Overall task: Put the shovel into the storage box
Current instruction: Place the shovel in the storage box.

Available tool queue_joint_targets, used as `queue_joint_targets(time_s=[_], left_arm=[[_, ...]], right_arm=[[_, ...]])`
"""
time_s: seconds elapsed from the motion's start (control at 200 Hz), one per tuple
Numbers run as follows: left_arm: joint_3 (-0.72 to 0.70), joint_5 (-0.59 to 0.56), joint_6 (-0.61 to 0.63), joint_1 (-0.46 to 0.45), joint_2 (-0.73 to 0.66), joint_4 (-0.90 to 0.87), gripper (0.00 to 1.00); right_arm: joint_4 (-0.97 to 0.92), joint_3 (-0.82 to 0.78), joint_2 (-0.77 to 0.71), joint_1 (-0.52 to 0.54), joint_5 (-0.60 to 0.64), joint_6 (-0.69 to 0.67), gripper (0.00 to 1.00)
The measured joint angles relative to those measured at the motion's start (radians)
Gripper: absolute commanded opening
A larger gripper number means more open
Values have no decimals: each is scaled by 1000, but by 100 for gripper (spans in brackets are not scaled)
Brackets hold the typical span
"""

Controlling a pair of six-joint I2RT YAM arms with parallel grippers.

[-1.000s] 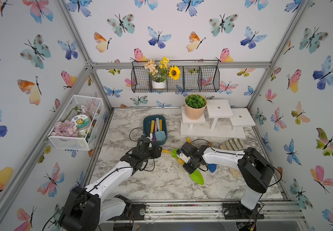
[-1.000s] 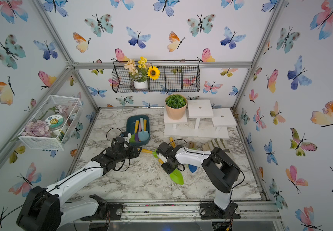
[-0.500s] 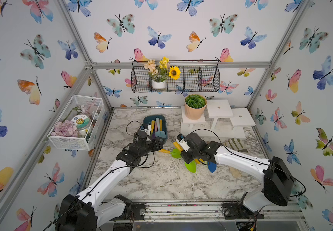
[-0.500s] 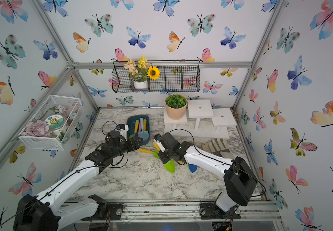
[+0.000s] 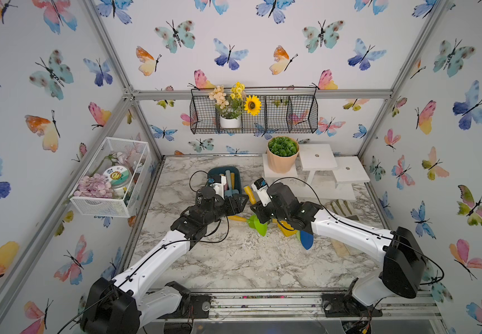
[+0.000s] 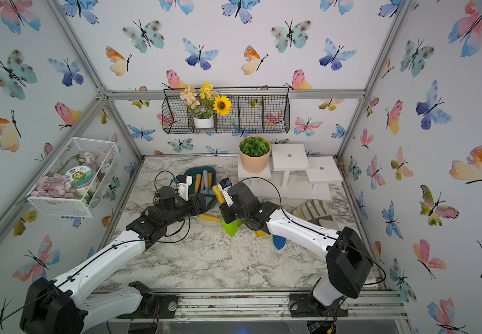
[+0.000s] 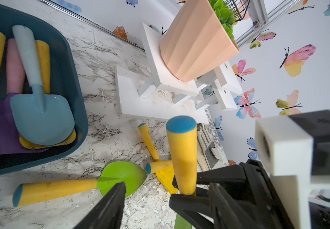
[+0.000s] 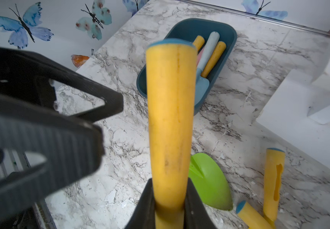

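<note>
My right gripper (image 8: pixel 170 184) is shut on the lower part of a shovel's yellow handle (image 8: pixel 170 111). It holds this shovel (image 5: pixel 249 194) off the table, blue-capped end up and green blade (image 5: pixel 260 229) down. My left gripper (image 5: pixel 238 202) stands open right beside it. In the left wrist view the handle (image 7: pixel 182 154) rises just past its spread fingers (image 7: pixel 110 206), apart from them. The storage box (image 5: pixel 212 173), a dark teal bin, sits just behind both grippers. It holds a light blue shovel (image 7: pixel 41 115) and several other tools.
A second green shovel (image 7: pixel 120 172) lies on the marble below the grippers, with a yellow scoop (image 7: pixel 166 178) and a blue blade (image 5: pixel 306 240) nearby. Gloves (image 5: pixel 339 205) lie to the right. A potted plant (image 5: pixel 281 159) on white stands (image 5: pixel 318 157) is at the back right.
The right arm has lifted the shovel and carried it left and back toward the storage box. The left gripper has opened wider and stands closer to the shovel's handle.
</note>
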Motion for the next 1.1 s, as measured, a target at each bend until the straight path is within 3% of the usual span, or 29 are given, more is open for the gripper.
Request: queue_joint_targets(time_s=[0.215, 0.461, 0.621, 0.751, 0.911, 1.101], left_arm=[[48, 13, -10, -15, 71, 42, 64], [94, 20, -11, -31, 133, 76, 47], [95, 19, -6, -32, 145, 77, 26], [98, 15, -4, -32, 145, 75, 6], [134, 10, 11, -34, 154, 32, 0], [235, 10, 56, 2, 202, -75, 0]], right_arm=[[32, 0, 15, 0, -29, 18, 10], [53, 0, 16, -1, -36, 34, 10], [66, 0, 16, 0, -36, 42, 11], [71, 0, 16, -1, -36, 46, 22], [72, 0, 16, -1, -36, 46, 38], [77, 0, 13, -1, -28, 43, 41]])
